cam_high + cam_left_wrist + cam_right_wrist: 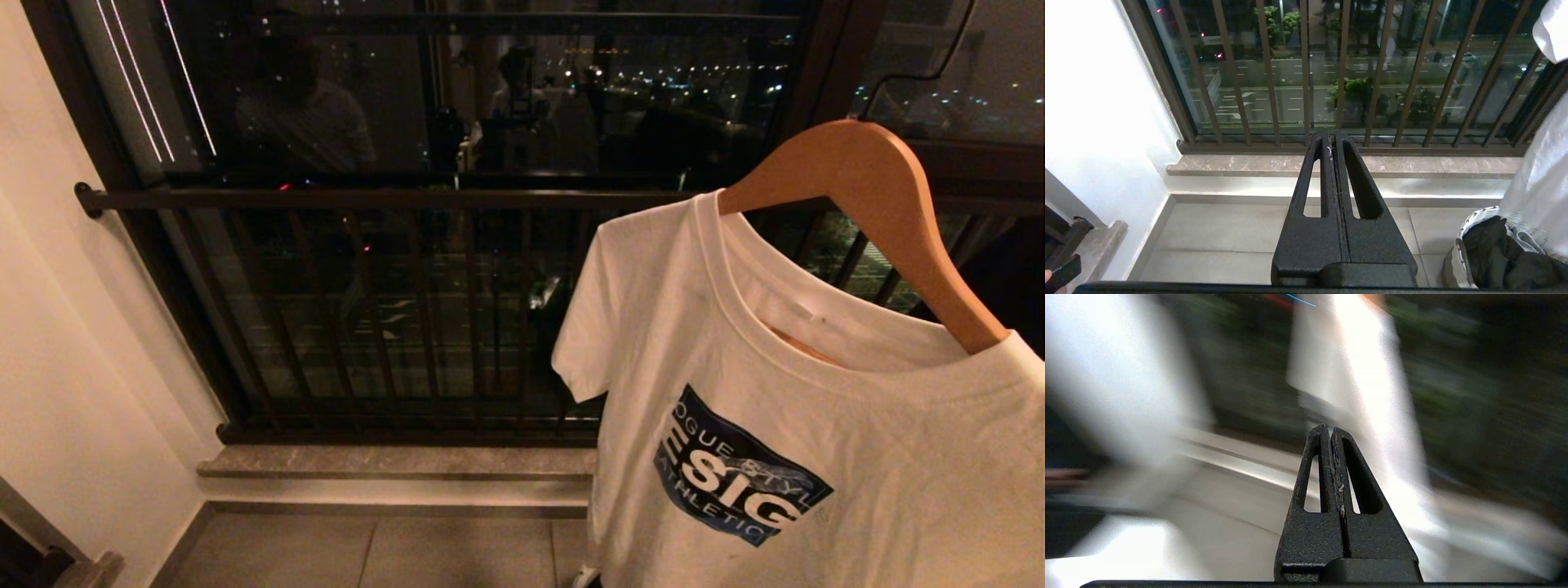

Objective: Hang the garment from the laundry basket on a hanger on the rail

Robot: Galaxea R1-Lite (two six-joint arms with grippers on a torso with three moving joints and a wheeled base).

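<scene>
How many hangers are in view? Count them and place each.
1. A wooden hanger at the right of the head view, in front of the window bars, carrying the white T-shirt. Others may be out of frame.

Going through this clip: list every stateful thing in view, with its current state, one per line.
White T-shirt: draped on the hanger, off the floor.
Wooden hanger: inside the shirt's neck, tilted; its hook's hold isn't visible.
Laundry basket: on the floor, dark clothing inside.
Left gripper: shut, empty, facing the window bars.
Right gripper: shut, empty.
</scene>
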